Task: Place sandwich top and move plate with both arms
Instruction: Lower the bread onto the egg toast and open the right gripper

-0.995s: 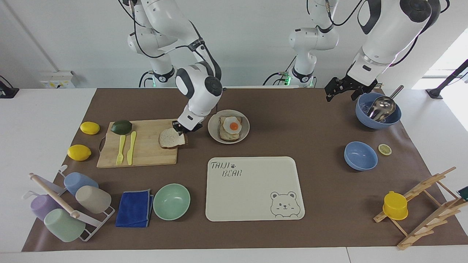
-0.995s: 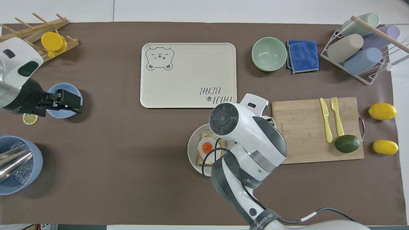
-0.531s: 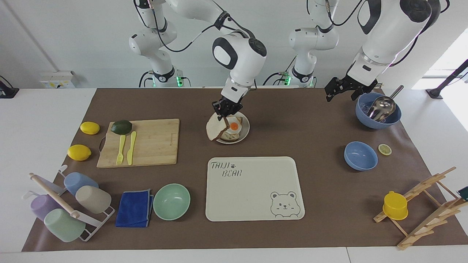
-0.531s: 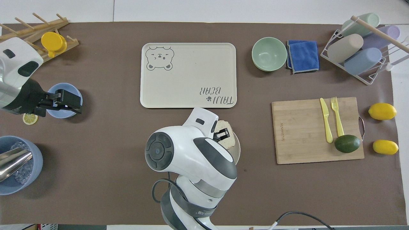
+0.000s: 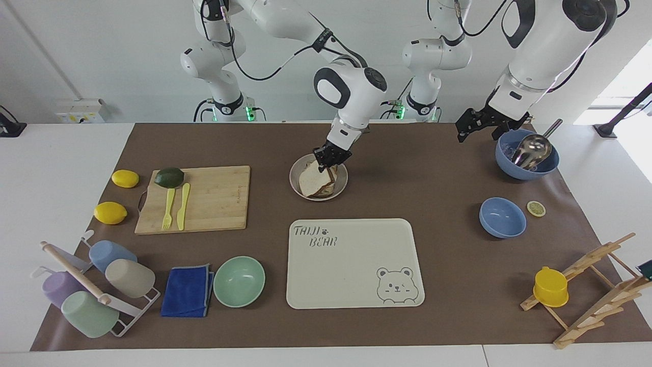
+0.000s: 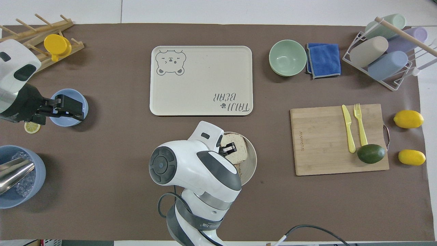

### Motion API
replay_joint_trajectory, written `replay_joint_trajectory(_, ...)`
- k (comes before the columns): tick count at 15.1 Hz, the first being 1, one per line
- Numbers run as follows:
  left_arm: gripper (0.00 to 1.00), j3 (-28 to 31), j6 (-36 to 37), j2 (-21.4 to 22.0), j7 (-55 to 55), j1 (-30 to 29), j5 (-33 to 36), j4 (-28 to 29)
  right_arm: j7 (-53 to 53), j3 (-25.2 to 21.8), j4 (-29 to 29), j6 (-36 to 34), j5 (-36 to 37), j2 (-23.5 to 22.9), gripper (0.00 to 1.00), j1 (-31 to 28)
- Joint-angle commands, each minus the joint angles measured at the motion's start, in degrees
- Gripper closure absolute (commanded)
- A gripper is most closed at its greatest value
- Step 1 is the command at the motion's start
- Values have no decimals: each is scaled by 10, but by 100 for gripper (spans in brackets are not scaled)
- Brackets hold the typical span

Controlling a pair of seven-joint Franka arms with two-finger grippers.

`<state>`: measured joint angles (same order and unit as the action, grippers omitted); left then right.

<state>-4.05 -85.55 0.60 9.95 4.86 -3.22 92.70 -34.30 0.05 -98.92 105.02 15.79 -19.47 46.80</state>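
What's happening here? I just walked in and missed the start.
The right gripper is shut on the sandwich top, laying it over the food on the plate. The slice looks tilted, not yet flat. The left gripper waits open, up over the mat beside the blue bowl with the ladle.

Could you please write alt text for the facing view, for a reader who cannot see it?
The right gripper, shut on a slice of white bread, lowers it onto the sandwich on the small round cream plate. The left gripper hangs open beside the large blue bowl.
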Motion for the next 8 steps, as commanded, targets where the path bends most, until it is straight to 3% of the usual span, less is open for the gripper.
replay_joint_trajectory(1, 0, -2, 4, 2, 2, -12, -3, -2, -10, 3, -9, 19, -34, 5, 66, -2)
replay_joint_trajectory(4, 0, -2, 3, 2, 2, -12, -3, -2, -11, 3, -5, 20, -65, 7, 36, 5)
replay_joint_trajectory(5, 0, -2, 3, 2, 2, -12, -3, -2, -9, 3, 0, 21, -72, 9, 4, 4)
replay_joint_trajectory(8, 0, -2, 1, 3, 5, -17, -3, 5, -2, 1, 5, 29, -76, 38, 0, -22)
